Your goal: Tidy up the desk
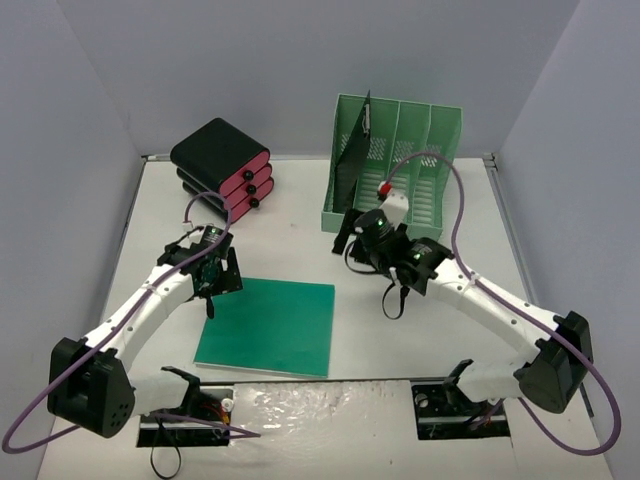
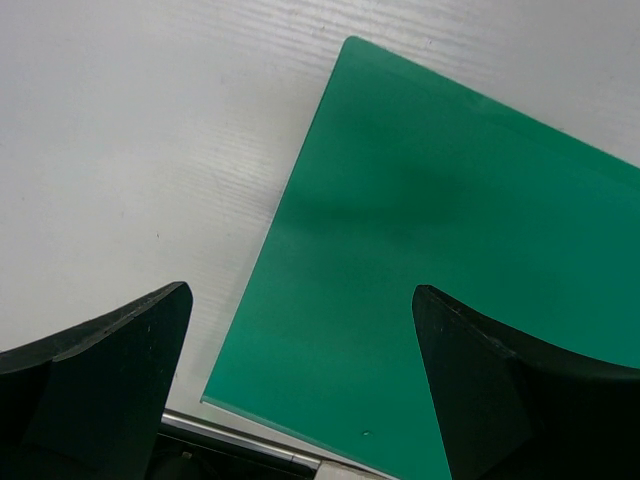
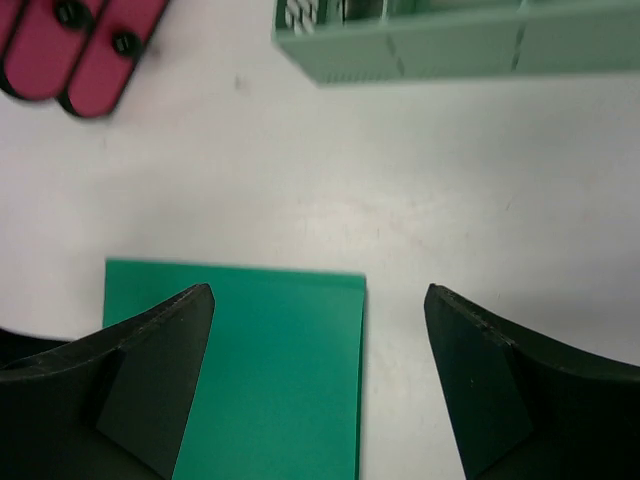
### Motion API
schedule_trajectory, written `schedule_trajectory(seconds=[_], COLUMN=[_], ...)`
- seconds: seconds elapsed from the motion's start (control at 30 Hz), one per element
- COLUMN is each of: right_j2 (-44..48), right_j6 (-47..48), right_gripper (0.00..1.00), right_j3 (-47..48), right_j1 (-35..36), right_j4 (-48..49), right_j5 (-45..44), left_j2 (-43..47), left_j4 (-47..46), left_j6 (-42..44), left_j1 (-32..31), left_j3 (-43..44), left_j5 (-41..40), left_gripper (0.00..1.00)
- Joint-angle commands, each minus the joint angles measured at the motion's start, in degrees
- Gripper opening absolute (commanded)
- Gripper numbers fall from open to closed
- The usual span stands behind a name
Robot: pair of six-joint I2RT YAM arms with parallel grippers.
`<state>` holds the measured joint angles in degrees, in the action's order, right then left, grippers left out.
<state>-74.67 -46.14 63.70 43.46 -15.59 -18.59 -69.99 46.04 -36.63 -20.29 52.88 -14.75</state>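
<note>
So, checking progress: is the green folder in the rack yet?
No, the folder lies flat on the desk, apart from the rack.

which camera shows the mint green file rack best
The top external view: the whole file rack stands at the far side of the desk, dividers visible, a dark flat item in its leftmost slot. The right wrist view catches only its lower front edge. The left wrist view shows none of it.

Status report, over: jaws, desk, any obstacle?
Left gripper jaws open at edge of green sheet. Right gripper jaws open, empty. Desk: sheet lies flat, outside rack. Nothing blocking it.
</note>
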Motion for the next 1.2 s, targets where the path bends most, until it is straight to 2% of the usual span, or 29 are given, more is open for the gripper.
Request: schedule_trajectory(seconds=[0.0, 0.17, 0.3, 0.5, 0.9, 1.17], right_j2=[1.68, 2.93, 6.13, 8.83, -0.06, -0.92], right_j6=[-9.12, -13.36, -18.58, -26.3, -34.93, -39.08], right_gripper=[0.83, 0.83, 0.82, 0.79, 0.66, 0.64], right_j3=[-4.6, -10.48, -19.33, -29.96, -39.22, -40.95], right_j1=[5.1, 9.43, 11.71, 16.86, 26.76, 31.88], right_j4=[1.12, 1.47, 7.07, 15.94, 38.37, 40.67], right_j5=[3.9, 6.18, 10.52, 12.23, 12.83, 9.04], left_j2=[2.64, 4.18, 5.94, 6.03, 4.65, 2.93], left_j4=[-0.49, -0.91, -1.98, -2.31, -2.26, -2.11], left_j6=[-3.35, -3.84, -4.2, -4.21, -3.79, -4.39], left_j1=[-0.31, -0.27, -0.27, -0.36, -0.28, -0.29], left_j3=[-1.02, -3.73, -6.18, -6.17, -6.02, -5.96], left_j5=[1.21, 2.0, 2.69, 3.15, 2.99, 1.1], left_gripper=[0.91, 0.91, 0.91, 0.91, 0.91, 0.91])
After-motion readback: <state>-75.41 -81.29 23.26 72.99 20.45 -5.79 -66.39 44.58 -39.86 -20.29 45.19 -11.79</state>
